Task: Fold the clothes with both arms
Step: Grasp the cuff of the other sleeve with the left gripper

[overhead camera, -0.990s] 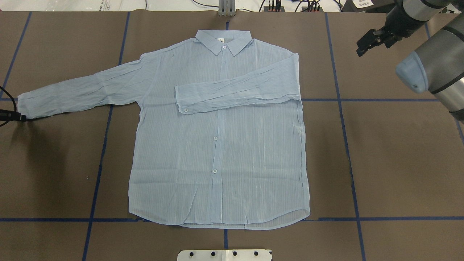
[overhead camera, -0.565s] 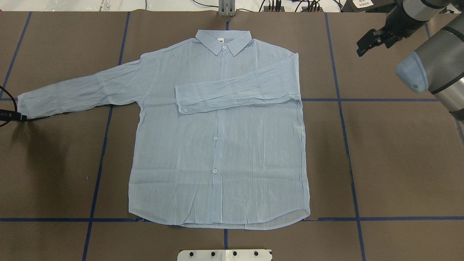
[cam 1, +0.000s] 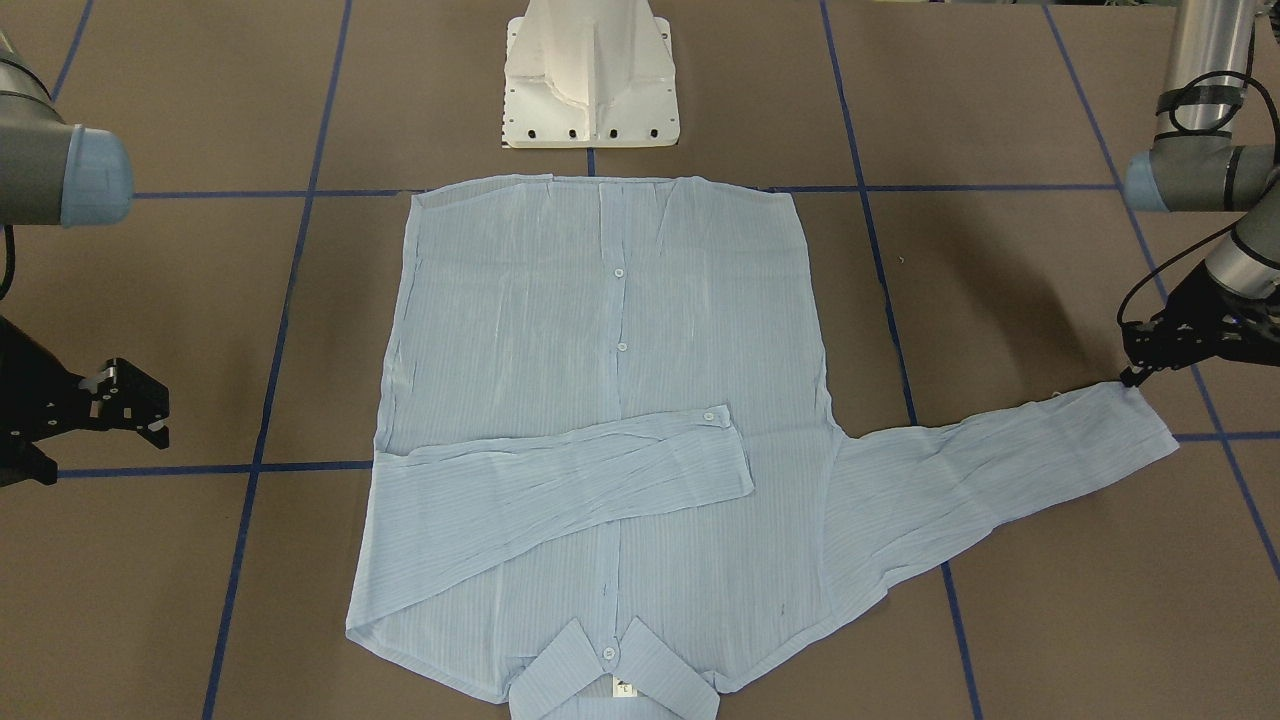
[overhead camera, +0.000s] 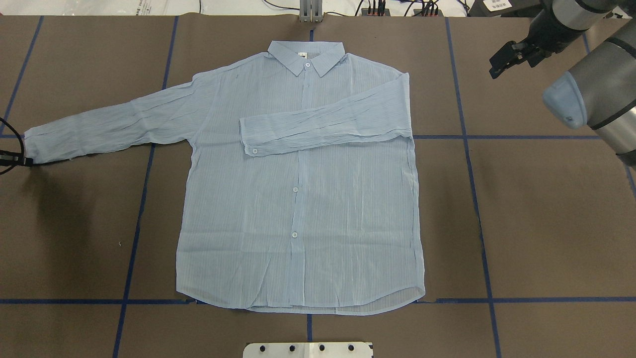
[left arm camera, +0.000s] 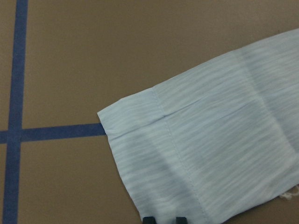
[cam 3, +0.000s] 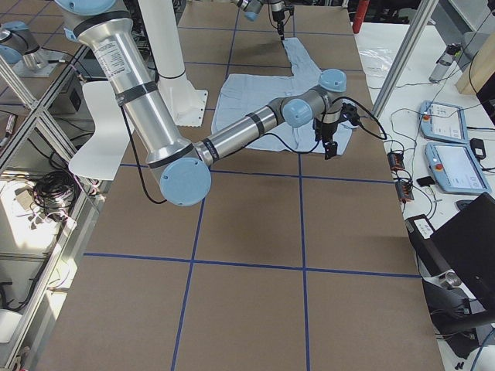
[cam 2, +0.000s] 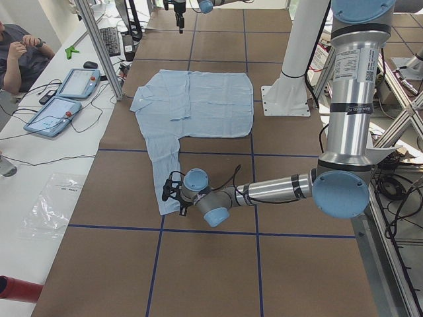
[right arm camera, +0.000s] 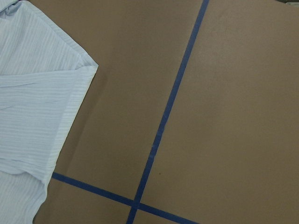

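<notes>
Barely a twitch: right gripper [cam 1: 150,405] has stayed still, and the shirt [overhead camera: 298,199] hasn't budged.

Closest to the white pedestal [cam 1: 590,80], the hem lies flat on the brown table [overhead camera: 546,223], with wide bare mat on both sides crossed by blue tape lines [overhead camera: 546,137]. Further out, the sleeve on the robot's right [overhead camera: 323,124] is folded across the chest. The other sleeve runs straight out left, and the left gripper [cam 1: 1132,378] sits at its cuff [left arm camera: 187,154]. Its fingertips [left arm camera: 149,219] are close together at the cuff's edge, but whether they are pinching or only touching, can't tell. Farther still, the collar [overhead camera: 305,54] lies near the far edge. The right gripper hangs well clear beyond that shoulder, jaws apart and empty. Past the table sits an operator [cam 2: 16,56].
</notes>
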`<state>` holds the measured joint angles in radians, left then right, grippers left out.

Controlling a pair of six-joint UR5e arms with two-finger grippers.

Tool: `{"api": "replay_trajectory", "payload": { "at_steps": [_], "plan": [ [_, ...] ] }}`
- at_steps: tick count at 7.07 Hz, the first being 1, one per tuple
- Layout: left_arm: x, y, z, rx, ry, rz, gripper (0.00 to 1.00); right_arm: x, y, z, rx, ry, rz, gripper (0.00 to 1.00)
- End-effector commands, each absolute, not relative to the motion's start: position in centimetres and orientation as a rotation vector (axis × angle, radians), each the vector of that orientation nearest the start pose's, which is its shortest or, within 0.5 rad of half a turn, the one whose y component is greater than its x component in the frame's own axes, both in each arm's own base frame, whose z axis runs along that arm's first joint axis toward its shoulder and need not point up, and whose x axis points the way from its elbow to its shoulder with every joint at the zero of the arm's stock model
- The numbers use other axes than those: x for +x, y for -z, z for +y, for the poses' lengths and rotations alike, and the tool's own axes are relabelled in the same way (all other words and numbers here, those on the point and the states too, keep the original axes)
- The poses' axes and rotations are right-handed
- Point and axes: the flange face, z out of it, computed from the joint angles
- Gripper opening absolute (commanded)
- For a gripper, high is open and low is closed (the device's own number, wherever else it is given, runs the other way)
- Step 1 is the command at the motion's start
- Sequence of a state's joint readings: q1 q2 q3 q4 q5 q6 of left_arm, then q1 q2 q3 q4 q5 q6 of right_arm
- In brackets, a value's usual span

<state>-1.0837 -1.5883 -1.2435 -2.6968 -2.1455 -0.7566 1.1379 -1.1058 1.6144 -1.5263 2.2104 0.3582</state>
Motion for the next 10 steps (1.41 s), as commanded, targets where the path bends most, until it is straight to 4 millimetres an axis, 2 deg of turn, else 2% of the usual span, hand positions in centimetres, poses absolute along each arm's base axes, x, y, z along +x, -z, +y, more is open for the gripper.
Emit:
{"api": "replay_trajectory", "payload": {
  "at_steps": [1, 3, 5, 6, 7, 8, 9, 10],
  "plan": [
    [17.3, -64.9, -49.2, 0.372, -0.020, 0.961, 0.00, -20.9, -36.5, -62.9, 0.255, 0.245, -0.783, 1.00],
    [17.5, -58.9, -49.4, 0.378, -0.067, 1.061, 0.00, -20.9, -36.4, -62.9, 0.256, 0.241, -0.785, 1.00],
    [19.8, -49.2, -53.2, 0.301, -0.027, 1.100, 0.00, -20.8, -36.5, -62.7, 0.255, 0.242, -0.787, 1.00],
    [21.1, -42.8, -55.1, 0.260, 0.038, 1.122, 0.00, -20.8, -36.5, -62.6, 0.255, 0.242, -0.787, 1.00],
    [24.0, -37.1, -56.5, 0.213, 0.088, 1.159, 0.00, -20.7, -36.4, -62.3, 0.259, 0.243, -0.788, 1.00],
    [31.2, -32.5, -55.2, 0.123, 0.092, 1.215, 0.00, -20.6, -36.4, -62.1, 0.262, 0.243, -0.789, 1.00],
    [37.2, -28.4, -54.4, 0.060, 0.151, 1.244, 0.00, -20.5, -36.4, -62.0, 0.262, 0.244, -0.789, 1.00],
    [41.3, -25.3, -53.4, 0.031, 0.180, 1.265, 0.00, -20.5, -36.6, -62.0, 0.260, 0.243, -0.786, 1.00]
  ]
}}
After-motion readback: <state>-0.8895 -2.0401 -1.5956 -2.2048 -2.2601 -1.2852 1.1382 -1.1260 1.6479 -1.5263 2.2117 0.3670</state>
